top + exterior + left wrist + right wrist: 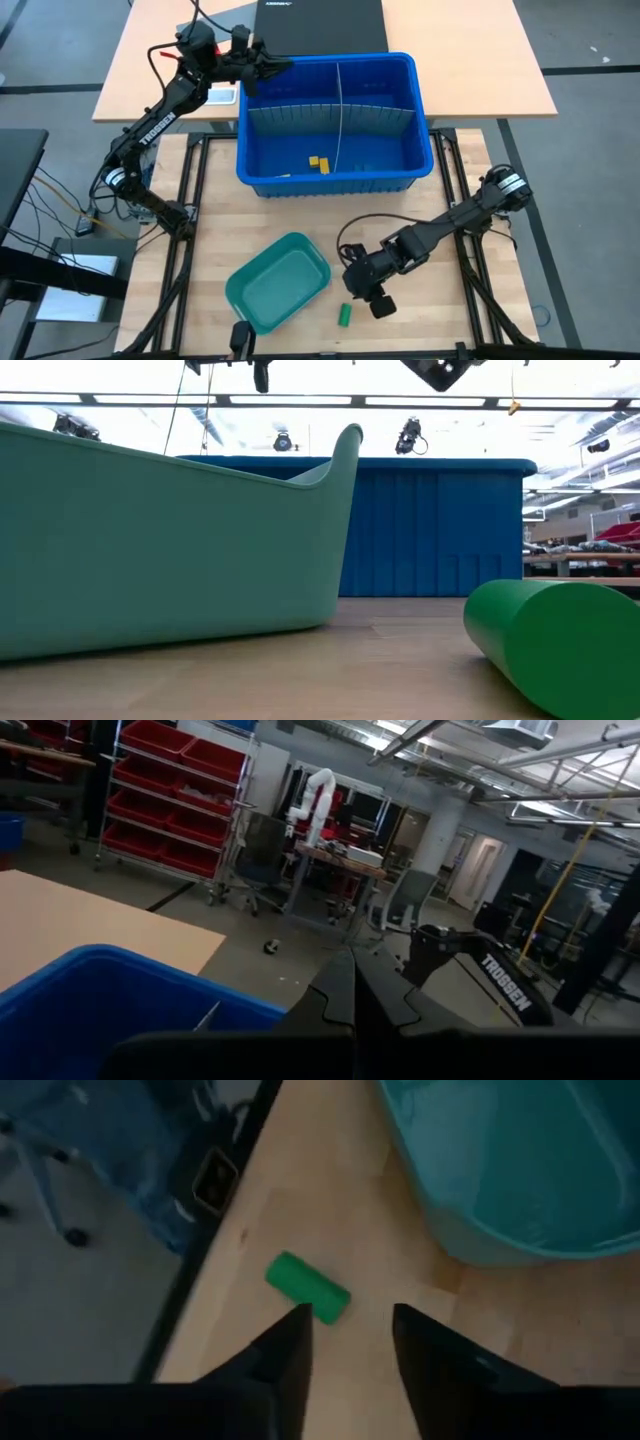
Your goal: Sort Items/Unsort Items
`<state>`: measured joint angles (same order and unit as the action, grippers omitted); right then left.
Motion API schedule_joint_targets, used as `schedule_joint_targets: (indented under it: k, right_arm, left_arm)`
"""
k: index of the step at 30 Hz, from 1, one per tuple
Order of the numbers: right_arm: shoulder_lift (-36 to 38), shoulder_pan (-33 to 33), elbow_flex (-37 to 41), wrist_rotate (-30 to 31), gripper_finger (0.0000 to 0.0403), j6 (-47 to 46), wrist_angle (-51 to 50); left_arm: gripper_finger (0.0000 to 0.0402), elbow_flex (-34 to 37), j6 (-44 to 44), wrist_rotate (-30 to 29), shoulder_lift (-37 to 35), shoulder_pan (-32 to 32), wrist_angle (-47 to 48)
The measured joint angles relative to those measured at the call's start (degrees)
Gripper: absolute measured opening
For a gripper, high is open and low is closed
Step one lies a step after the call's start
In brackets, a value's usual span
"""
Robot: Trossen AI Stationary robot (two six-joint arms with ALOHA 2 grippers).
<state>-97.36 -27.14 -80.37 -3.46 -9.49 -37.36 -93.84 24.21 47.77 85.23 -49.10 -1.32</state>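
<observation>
Cylinder point(344, 315) on table point(440, 320) right of tray point(278, 283); bin point(335, 125) behind, two blocks point(317, 163) inside

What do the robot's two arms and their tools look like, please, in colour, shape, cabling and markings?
Both arms are black and slender. The left arm carries white TROSSEN lettering along one link, a white-grey band at a lower joint, and a black cable near its wrist. The right arm has a similar pale band and a black cable looping near its wrist. The right tool has two dark, tapering flat fingers.

A robotics lab or workshop — bare concrete floor, exposed ceiling pipes. Racks of red bins point(190, 795); white robot arm point(318, 795) on a bench.
</observation>
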Motion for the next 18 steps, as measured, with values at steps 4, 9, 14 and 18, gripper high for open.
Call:
schedule_joint_targets:
  k: [4, 9, 14, 18]
  right_arm:
    - [-0.7, 0.0, 3.0, -1.5, 0.0192, 4.4, 7.9]
    - [-5.6, -0.9, 2.9, -4.0, 0.0232, 5.8, 12.2]
    - [-10.9, -2.6, 2.4, -4.2, 0.0245, 10.1, 12.5]
    - [-14.5, -3.3, 2.4, -4.0, 0.0244, 12.0, 13.2]
  left_arm:
    - [0.0001, 0.0, 0.0, 1.2, 0.0, 0.0, 0.0]
    - [0.0001, 0.0, 0.1, 2.4, 0.0, 0.0, 0.3]
    - [0.0001, 0.0, -0.2, 2.4, 0.0, 0.0, 1.7]
    - [0.0001, 0.0, -1.5, 2.4, 0.0, 0.0, 2.9]
